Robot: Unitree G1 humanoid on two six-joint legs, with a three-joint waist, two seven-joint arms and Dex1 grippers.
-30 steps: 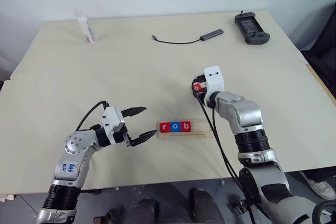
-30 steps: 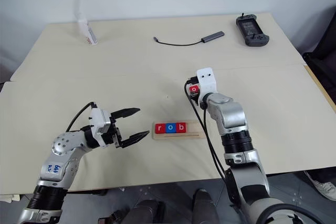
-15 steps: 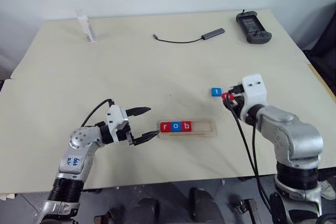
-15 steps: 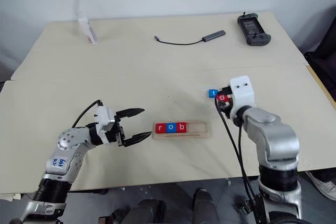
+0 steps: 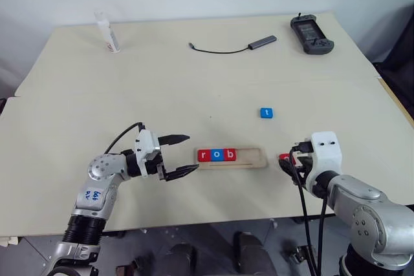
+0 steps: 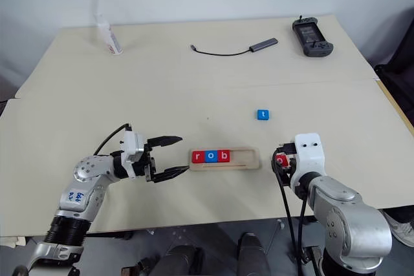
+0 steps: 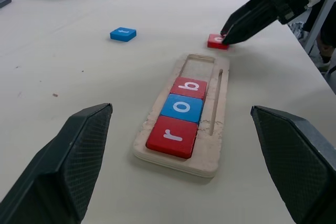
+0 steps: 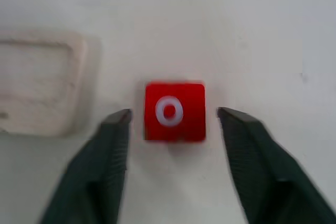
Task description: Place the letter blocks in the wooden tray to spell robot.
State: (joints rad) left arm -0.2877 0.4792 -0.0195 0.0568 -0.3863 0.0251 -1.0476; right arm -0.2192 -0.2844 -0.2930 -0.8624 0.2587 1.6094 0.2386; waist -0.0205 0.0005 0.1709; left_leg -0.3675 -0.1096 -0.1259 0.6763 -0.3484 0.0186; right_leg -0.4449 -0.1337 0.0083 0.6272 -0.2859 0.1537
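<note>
The wooden tray lies near the table's front and holds three letter blocks from its left end: a red r, a blue o and a red b. Its right part is bare. A red o block lies flat on the table just right of the tray's end. My right gripper stands open around it, with a gap showing on each side of the block. A blue t block lies alone farther back. My left gripper is open and empty just left of the tray.
At the back of the table lie a dark cable adapter, a black handheld controller at the right and a small white bottle at the left. The table's front edge runs close below both grippers.
My right gripper brought the red o block back from beside the blue t to the table right of the tray's end and opened around it. The left gripper moved a little to the right.
</note>
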